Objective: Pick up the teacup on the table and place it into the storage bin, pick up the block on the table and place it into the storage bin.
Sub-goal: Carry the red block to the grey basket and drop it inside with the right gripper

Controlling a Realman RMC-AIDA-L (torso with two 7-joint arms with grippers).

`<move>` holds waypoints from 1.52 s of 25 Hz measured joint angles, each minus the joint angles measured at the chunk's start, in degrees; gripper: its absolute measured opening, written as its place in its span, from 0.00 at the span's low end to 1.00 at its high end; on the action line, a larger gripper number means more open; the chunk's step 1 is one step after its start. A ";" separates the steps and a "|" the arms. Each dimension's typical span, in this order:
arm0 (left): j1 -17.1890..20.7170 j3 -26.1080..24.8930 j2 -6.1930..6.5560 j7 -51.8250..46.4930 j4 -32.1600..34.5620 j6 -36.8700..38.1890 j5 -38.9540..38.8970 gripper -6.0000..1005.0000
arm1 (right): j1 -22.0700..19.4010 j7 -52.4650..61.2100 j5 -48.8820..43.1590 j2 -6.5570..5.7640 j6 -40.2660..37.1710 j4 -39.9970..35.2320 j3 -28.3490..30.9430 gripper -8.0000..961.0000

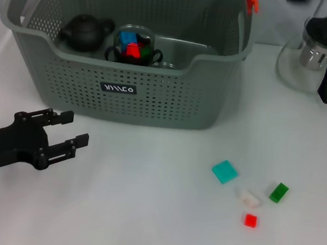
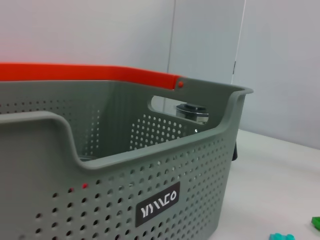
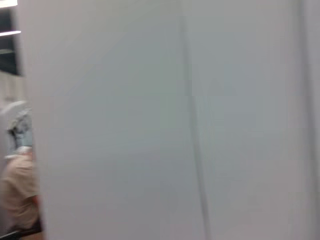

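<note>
Storage bin (image 1: pixel 154 101) sits at the back-left of the white table (image 1: pixel 143 213), already holding a dark teapot (image 1: pixel 85 32) and a clear glass cup (image 1: pixel 134 44) with coloured blocks inside; that cup is probably the task's teacup, so I judge the cup half done. What's left is the block step. Glass pitcher (image 1: pixel 317 56) with a black handle stands at the back right, well apart from the bin, not part of this. Left gripper (image 1: pixel 69 134) hovers low over the table in front of the bin's left end, fingers spread and empty. Right gripper not in view; its wrist camera shows only a blank wall, blurred, so it's moving. Loose blocks lie front-right, well apart from the left gripper: teal block (image 1: pixel 225 171), green block (image 1: pixel 279 193), a small white piece (image 1: pixel 248 196), red block (image 1: pixel 250 220). They sit close together, so pick an outer one, teal being nearest and biggest. Come straight down, fingers straddling its flat sides, without nudging the white piece. Lift clear of the bin's front rim before crossing, release over bare floor, not onto the glass cup.
</note>
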 joint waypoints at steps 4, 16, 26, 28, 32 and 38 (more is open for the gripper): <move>0.31 -0.18 -0.06 -0.01 0.00 0.13 0.07 0.61 | 5.42 8.13 -5.15 -0.96 9.15 -2.26 -3.14 0.20; 0.54 -0.33 -0.16 -0.10 0.00 -0.02 0.09 0.61 | 24.06 26.46 -42.80 2.90 28.98 -0.08 -12.13 0.20; 0.69 -0.42 -0.16 -0.07 -0.79 -0.02 0.06 0.61 | 32.05 30.65 -50.83 3.58 45.55 21.37 -25.55 0.20; 0.62 -0.42 -0.16 0.03 -1.25 -0.14 0.15 0.61 | 32.82 30.71 -50.88 3.59 47.76 24.17 -26.56 0.20; 0.64 -0.42 -0.15 0.09 -1.35 -0.62 0.16 0.61 | 33.38 30.74 -50.74 3.72 51.00 27.75 -27.95 0.20; 0.67 -0.42 -0.15 0.21 -1.41 -0.90 0.22 0.61 | 33.37 30.58 -50.35 4.10 54.31 30.83 -29.02 0.20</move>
